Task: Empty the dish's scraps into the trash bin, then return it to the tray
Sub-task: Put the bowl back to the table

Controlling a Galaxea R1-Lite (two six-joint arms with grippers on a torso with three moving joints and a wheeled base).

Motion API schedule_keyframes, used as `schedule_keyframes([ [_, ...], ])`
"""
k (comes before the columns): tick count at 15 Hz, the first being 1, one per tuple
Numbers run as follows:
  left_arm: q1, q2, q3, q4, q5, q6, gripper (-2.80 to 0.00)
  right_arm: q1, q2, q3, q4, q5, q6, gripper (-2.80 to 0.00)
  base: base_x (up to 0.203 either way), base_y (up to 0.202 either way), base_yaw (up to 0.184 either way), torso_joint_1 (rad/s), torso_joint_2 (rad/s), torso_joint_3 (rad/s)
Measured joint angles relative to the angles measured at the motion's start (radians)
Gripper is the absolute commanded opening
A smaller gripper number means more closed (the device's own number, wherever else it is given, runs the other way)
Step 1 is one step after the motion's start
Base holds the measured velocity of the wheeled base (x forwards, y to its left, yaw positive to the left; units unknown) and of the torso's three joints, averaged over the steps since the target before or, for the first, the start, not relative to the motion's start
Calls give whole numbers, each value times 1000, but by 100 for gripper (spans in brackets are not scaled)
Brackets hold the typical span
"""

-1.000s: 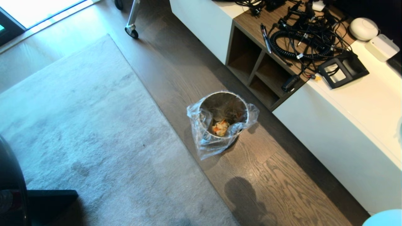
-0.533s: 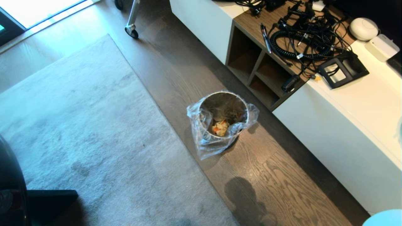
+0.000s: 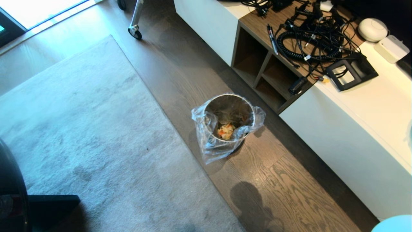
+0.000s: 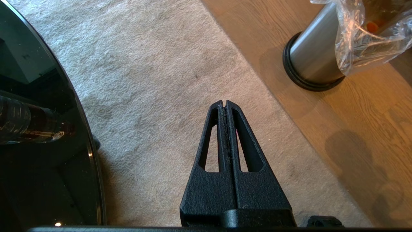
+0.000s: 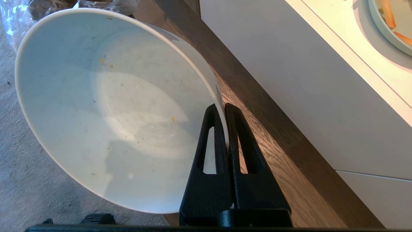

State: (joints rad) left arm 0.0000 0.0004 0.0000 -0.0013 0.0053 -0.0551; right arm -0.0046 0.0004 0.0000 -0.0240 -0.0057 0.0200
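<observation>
right end effector [image 5: 224,108] pinching bowl [image 5: 112,106] by rim only, bowl tilted, emptied; scraps [image 3: 226,131] in bin [image 3: 229,106]. left end effector [image 4: 224,104] pressed together, idle over rug. risk: thin rim grip slips w/ swing toward tray, bowl drops on floor.

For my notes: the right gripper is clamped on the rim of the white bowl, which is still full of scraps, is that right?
Not quite: the right gripper is clamped on the white bowl rim, but the right wrist view shows it emptied, only crumbs left.

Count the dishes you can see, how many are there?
2. A white bowl pinched by its rim in the right gripper, and a pale-green plate on the white cabinet. Others may be hidden.
</observation>
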Motion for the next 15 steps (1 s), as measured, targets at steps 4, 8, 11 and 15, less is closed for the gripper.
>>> schedule_keyframes([
  [4, 0, 0, 0, 0, 0, 0, -280, 0, 0, 0, 0, 0, 0, -280, 0, 0, 0, 0, 0, 0],
  [8, 0, 0, 0, 0, 1, 0, -280, 0, 0, 0, 0, 0, 0, -280, 0, 0, 0, 0, 0, 0],
  [11, 0, 0, 0, 0, 1, 0, -280, 0, 0, 0, 0, 0, 0, -280, 0, 0, 0, 0, 0, 0],
  [15, 0, 0, 0, 0, 0, 0, -280, 0, 0, 0, 0, 0, 0, -280, 0, 0, 0, 3, 1, 113],
])
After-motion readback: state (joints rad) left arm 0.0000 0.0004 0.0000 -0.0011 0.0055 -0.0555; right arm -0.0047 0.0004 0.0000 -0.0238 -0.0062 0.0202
